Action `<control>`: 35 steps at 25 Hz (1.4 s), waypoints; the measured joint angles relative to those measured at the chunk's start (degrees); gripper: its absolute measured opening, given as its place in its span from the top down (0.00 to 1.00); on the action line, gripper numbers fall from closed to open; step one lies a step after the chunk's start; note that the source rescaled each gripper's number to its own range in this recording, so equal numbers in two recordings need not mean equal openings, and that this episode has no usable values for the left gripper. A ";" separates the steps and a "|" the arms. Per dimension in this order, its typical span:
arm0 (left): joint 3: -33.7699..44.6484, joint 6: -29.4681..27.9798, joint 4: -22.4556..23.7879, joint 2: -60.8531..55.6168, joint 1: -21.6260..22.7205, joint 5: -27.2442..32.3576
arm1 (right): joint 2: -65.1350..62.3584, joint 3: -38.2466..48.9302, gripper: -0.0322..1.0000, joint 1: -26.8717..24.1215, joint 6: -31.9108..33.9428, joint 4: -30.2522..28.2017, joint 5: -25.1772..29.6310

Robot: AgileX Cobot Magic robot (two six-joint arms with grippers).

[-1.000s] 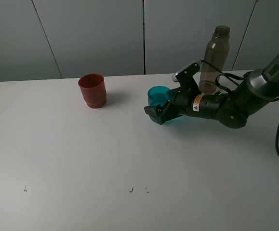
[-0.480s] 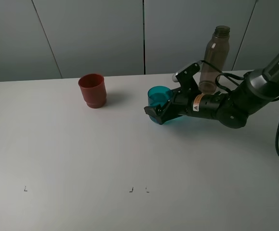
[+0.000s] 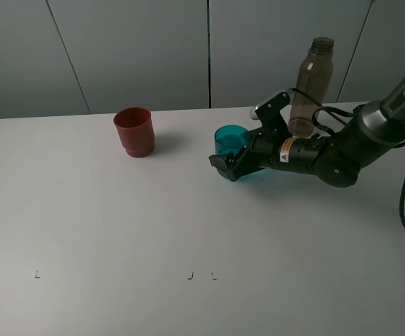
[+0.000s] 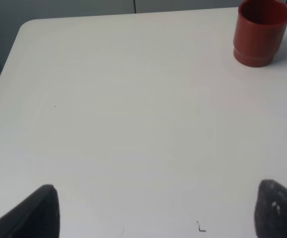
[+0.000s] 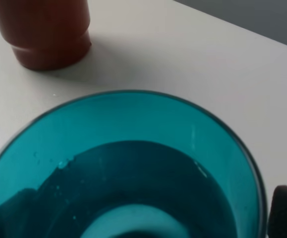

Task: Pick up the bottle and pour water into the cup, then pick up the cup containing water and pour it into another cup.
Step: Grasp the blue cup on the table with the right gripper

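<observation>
Table front: white table point(image 3: 104, 231); small dark marks point(image 3: 189, 276) near my edge.
Left gripper point(image 4: 160, 213): fingers spread wide with nothing between them. It is outside the high view, and its camera looks over bare table toward the red cup point(image 4: 260, 32).
Right gripper point(image 3: 233, 157): low over the table, reaching in sideways from the right. The jaws stand apart, one on each side of the teal cup. I see no squeeze on the cup wall.
Teal cup point(image 3: 230, 138): upright mid-table, long axis vertical and mouth up, sitting inside the right fingers' span. The right wrist view shows what I take for water inside point(image 5: 128, 168).
Red cup point(image 3: 133, 131): upright, left of the teal cup and well apart from it.
Bottle point(image 3: 313, 84): upright, farthest back, behind the right arm.
Deciding relation: the teal cup is already between the right jaws, so I judge that arm nearer. The next move is to close, lift and carry left.
</observation>
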 joint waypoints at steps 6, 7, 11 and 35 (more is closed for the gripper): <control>0.00 0.00 0.00 0.00 0.00 0.00 | 0.79 0.00 0.00 0.00 0.65 0.00 -0.84; 0.00 0.00 0.00 0.00 0.00 0.00 | 1.04 0.00 0.00 0.00 0.62 0.00 -0.97; 0.00 0.00 0.00 0.00 0.00 0.00 | 1.57 0.00 0.00 0.00 0.94 0.00 -1.73; 0.00 0.39 0.00 0.00 0.00 0.00 | 2.67 -0.64 0.08 0.00 1.14 0.21 -5.11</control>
